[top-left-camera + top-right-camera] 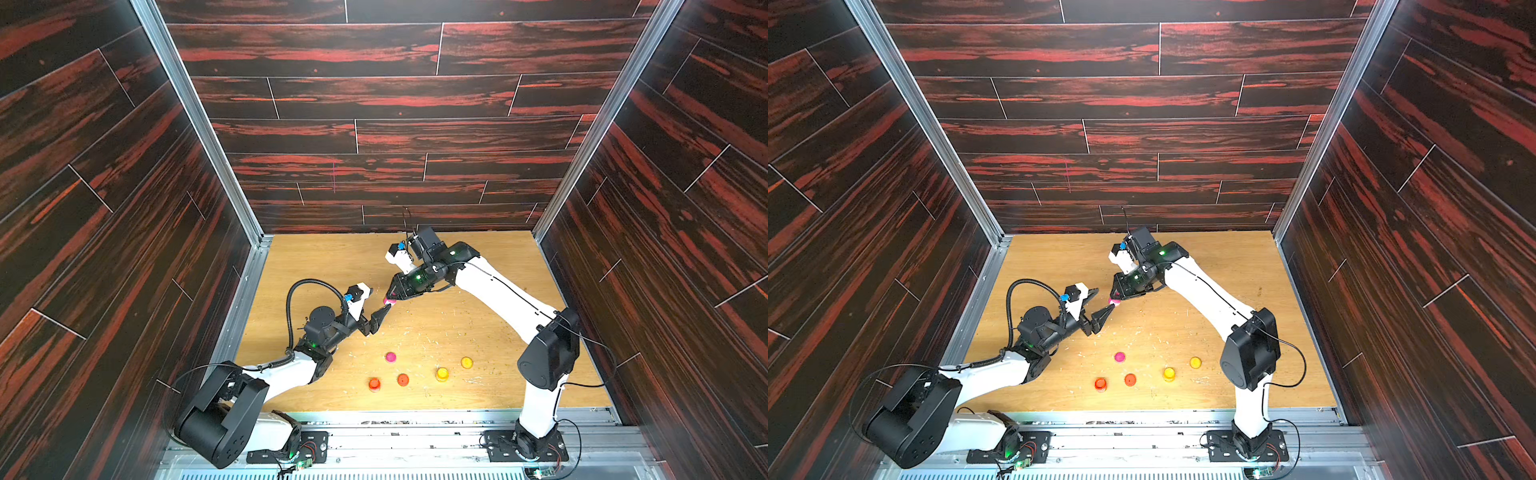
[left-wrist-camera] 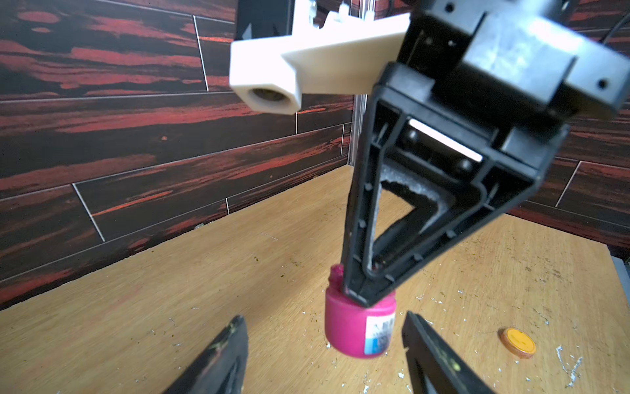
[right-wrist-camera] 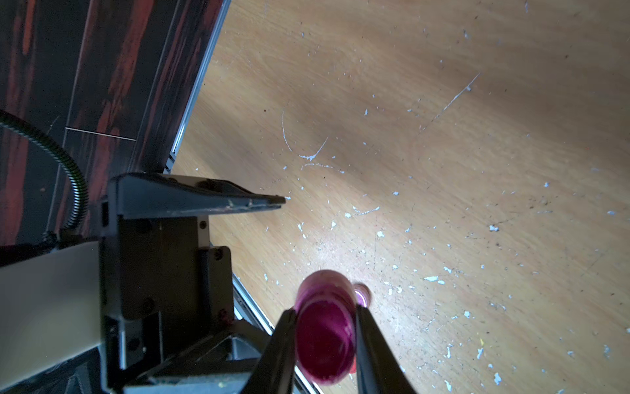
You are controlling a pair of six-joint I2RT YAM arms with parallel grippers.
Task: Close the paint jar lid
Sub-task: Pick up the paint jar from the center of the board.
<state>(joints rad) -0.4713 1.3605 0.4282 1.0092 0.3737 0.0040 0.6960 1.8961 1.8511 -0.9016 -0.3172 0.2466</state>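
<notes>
A magenta paint jar (image 2: 354, 327) with a white and blue label hangs well above the wooden floor, and my right gripper (image 3: 325, 310) is shut on its neck. The right wrist view looks into its open mouth (image 3: 325, 341). In both top views the jar (image 1: 390, 302) (image 1: 1113, 302) shows as a pink spot at the right gripper's tip (image 1: 391, 298). My left gripper (image 2: 324, 325) is open, one finger on each side of the jar, touching neither side. The pink lid (image 1: 390, 356) (image 1: 1119, 356) lies loose on the floor, nearer the front.
Near the front of the floor stand an orange jar (image 1: 374, 384) and a yellow jar (image 1: 442, 374), with an orange lid (image 1: 402, 379) and a yellow lid (image 1: 466, 362) beside them. Dark wood-pattern walls enclose the floor. Pale flecks litter the wood.
</notes>
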